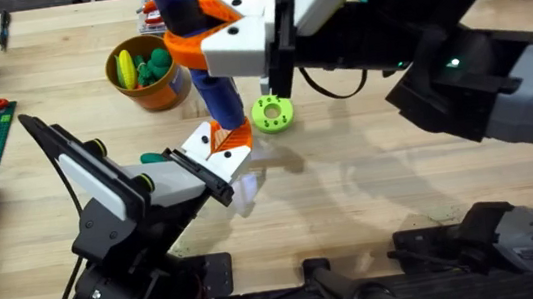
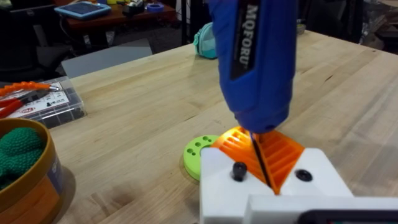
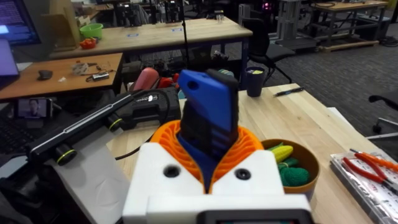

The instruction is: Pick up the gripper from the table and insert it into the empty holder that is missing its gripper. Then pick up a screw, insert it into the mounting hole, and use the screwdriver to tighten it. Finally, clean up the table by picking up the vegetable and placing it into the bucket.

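The right pincer [image 1: 234, 37] is clamped on the blue screwdriver [image 1: 207, 66], held upright. In the left wrist view its thin bit meets the orange gripper [image 2: 264, 152] seated in the left pincer's [image 1: 222, 160] holder; whether that pincer is open I cannot tell. The overhead view shows the bucket [image 1: 151, 87] toward the desk's [image 1: 370, 178] far edge.

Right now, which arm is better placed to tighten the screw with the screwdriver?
The right arm, probably. Its gripper already holds the blue screwdriver upright, with the bit down at the orange gripper in the white holder. That holder is part of the left gripper, which sits low, so it seems suited to steadying the work.
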Tool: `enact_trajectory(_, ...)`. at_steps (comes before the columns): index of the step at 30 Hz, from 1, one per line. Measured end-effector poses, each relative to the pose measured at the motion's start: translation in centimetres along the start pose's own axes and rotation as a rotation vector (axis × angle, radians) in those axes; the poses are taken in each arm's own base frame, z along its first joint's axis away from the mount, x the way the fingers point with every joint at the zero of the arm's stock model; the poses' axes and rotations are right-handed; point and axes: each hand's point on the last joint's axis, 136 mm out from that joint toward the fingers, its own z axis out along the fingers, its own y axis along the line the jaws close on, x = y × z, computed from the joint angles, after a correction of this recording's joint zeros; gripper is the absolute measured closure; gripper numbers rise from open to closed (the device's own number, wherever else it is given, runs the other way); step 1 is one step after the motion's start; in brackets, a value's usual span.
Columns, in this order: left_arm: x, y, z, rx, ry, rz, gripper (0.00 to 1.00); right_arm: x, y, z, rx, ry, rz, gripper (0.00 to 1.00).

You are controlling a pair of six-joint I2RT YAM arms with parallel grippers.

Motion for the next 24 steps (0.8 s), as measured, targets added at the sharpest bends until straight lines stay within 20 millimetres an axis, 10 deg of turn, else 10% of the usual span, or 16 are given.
enact_trajectory(11,0.1,0.1,0.0,-0.008,0.003,-0.001,0.992,-0.2,-1.7,-0.7,0.043,-0.018,0.077,0.97)
enact_trajectory(24,0.1,0.1,0.0,-0.007,0.003,-0.001,0.992,-7.0,-0.9,-4.3,0.058,-0.192,0.062,0.97)
